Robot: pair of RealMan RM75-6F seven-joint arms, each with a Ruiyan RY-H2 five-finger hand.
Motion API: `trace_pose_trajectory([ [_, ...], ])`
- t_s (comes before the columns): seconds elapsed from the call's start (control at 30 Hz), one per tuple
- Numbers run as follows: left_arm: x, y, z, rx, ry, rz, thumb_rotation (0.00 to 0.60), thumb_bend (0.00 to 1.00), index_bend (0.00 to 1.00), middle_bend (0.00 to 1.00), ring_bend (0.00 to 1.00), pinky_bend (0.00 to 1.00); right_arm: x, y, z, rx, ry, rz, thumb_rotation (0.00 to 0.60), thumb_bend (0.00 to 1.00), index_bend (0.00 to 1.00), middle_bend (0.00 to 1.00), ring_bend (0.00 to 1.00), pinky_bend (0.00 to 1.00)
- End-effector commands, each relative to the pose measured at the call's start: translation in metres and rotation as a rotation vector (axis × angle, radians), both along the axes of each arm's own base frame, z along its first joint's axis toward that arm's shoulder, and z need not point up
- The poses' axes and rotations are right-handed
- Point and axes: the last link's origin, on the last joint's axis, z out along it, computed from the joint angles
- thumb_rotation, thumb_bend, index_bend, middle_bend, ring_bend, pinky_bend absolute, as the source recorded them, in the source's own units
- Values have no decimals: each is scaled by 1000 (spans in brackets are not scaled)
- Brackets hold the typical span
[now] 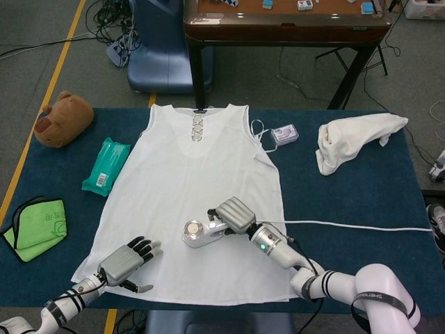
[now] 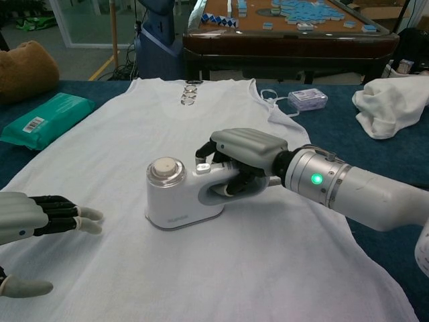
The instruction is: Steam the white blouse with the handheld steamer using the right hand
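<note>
Right hand (image 2: 244, 157) grasps the steamer (image 2: 181, 194) on the blouse (image 1: 188, 174). Left hand (image 1: 125, 261) rests released, fingers apart.

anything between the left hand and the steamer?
Only bare white blouse fabric lies between the left hand and the steamer, held by the right hand; the chest view shows it best.

My table (image 1: 361, 195) had a dark blue cover, and the white blouse (image 1: 195, 202) lay flat on it under both hands. Past my left hand (image 1: 125, 263) I had a green cloth (image 1: 38, 226), a green wipes pack (image 1: 106, 165) and a brown plush toy (image 1: 64, 118). Beyond my right hand (image 1: 236, 216) sat a small box (image 1: 285, 133) and a crumpled white cloth (image 1: 351, 142).
</note>
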Motion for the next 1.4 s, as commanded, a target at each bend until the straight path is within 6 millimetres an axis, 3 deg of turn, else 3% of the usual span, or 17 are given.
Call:
trace_pose_trajectory([
  [0.03, 0, 0, 0, 0, 1, 0, 137, 169, 20, 0, 0, 0, -2, 7, -1, 15, 2, 15, 600, 684, 912, 915, 867, 805],
  [0.63, 1, -3, 0, -3, 7, -8, 138, 169, 20, 0, 0, 0, -45, 39, 27, 54, 42, 30, 600, 684, 914, 916, 867, 805],
  [1.0, 4, -5, 0, -5, 6, -18, 137, 169, 20, 0, 0, 0, -67, 39, 50, 8, 80, 11, 600, 684, 914, 915, 867, 804],
  [1.4, 4, -6, -1, -8, 7, -21, 140, 169, 20, 0, 0, 0, -96, 27, 76, -68, 110, -65, 600, 684, 914, 915, 866, 805],
])
